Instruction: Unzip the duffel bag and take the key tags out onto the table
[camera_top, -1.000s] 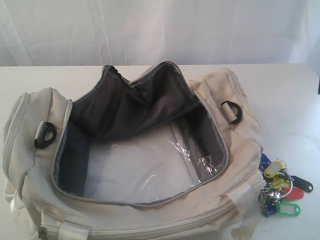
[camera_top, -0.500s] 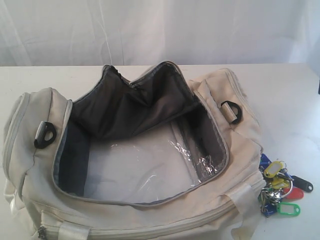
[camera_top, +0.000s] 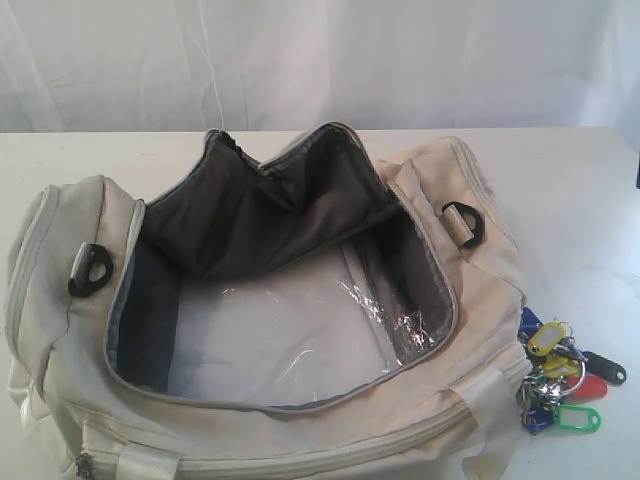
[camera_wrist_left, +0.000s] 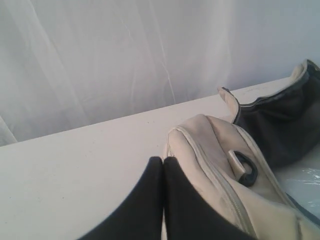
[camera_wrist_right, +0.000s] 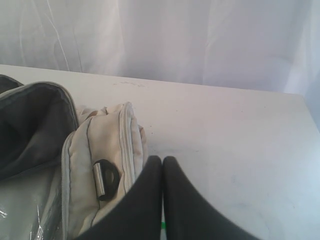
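Observation:
The cream duffel bag (camera_top: 60, 300) lies unzipped on the white table (camera_top: 560, 190), its dark lining and clear plastic base showing and nothing visible inside. The key tags (camera_top: 557, 375), a bunch in yellow, blue, red, black and green, rest on the table against the bag's right end. Neither gripper appears in the exterior view. My left gripper (camera_wrist_left: 163, 160) is shut and empty, held above the bag's end (camera_wrist_left: 210, 150). My right gripper (camera_wrist_right: 162, 159) is shut and empty beside the bag's other end (camera_wrist_right: 107, 145); a sliver of green (camera_wrist_right: 162, 226) shows between its fingers, below them.
A white curtain (camera_top: 320, 60) hangs behind the table's far edge. Black D-rings (camera_top: 90, 270) (camera_top: 465, 222) sit on both ends of the bag. Bare tabletop lies behind the bag and to its right.

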